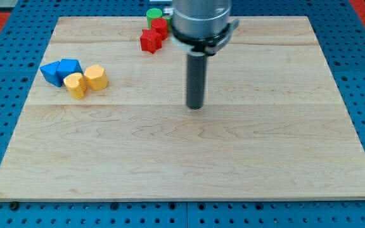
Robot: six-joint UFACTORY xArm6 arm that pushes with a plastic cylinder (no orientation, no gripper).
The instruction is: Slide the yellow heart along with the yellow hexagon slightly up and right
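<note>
1. Left of the tip (pixel 196 106), well apart from it, sit the yellow heart (pixel 75 85) and the yellow hexagon (pixel 96 76), touching each other near the board's (pixel 233 164) left edge.
2. Heart lies at the pair's lower left, hexagon at its upper right, so their shared axis already slants up and right.
3. 2 blue blocks (pixel 61 69) crowd the heart's upper-left side, touching or nearly so.
4. To my eye the tip must get round below and left of the heart before pushing; that looks like a long detour.
5. Rod hangs straight down near the board's middle, its bare tip touching no block; it has nothing to open or close.
6. 2 red blocks (pixel 154 35) and a green one (pixel 154 12) sit at the top edge, just left of the arm.
</note>
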